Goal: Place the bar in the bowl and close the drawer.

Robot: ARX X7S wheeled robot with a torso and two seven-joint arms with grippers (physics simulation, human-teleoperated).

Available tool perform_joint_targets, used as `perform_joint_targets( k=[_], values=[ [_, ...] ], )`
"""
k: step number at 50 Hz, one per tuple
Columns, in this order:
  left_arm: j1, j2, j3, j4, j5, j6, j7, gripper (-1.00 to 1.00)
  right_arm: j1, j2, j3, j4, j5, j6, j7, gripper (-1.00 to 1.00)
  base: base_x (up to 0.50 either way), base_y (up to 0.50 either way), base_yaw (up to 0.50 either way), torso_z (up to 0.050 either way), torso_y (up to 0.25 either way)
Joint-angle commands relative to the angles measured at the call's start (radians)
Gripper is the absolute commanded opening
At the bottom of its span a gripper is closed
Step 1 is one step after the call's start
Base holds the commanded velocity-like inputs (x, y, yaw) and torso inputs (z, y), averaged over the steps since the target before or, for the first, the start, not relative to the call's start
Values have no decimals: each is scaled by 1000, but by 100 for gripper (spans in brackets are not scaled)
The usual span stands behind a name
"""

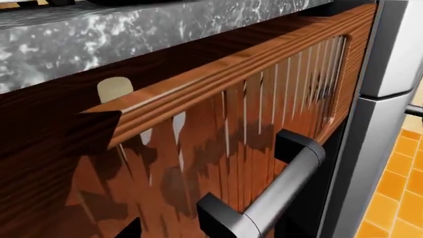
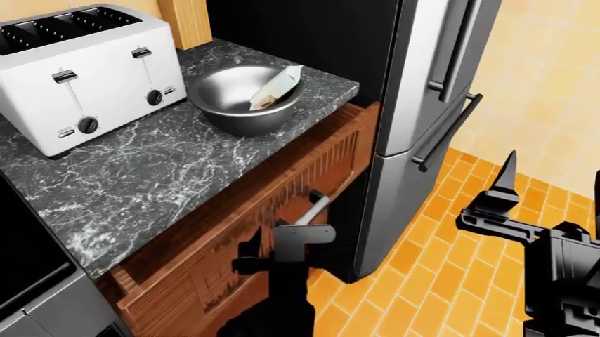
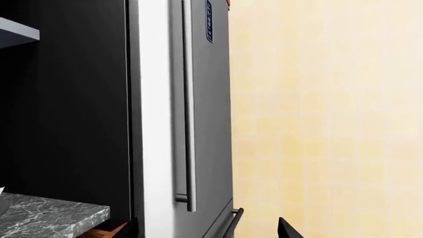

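The bar leans inside the steel bowl on the counter, its pointed end up over the rim. The reddish-brown drawer stands slightly out from under the countertop. In the left wrist view its front and silver handle fill the picture. My left gripper is right at the handle, and its jaws look open around it. My right gripper is open and empty, away from the drawer over the floor, and faces the fridge.
A white toaster stands left of the bowl on the marble counter. A steel fridge stands just right of the drawer. A short white cylinder shows inside the drawer gap. Orange tiled floor lies below.
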Motion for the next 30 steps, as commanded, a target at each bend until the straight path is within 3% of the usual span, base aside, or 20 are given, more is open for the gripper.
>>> perform_joint_targets(
  k=[1, 30],
  values=[
    [-11, 0, -43, -67, -31, 8, -38, 100, -4, 5, 7, -9, 1, 4, -1, 100, 0, 0, 0, 0, 0],
    [-78, 0, -46, -281, -170, 36, -32, 100, 0, 0, 24, -15, 15, 34, -8, 100, 0, 0, 0, 0, 1]
  ],
)
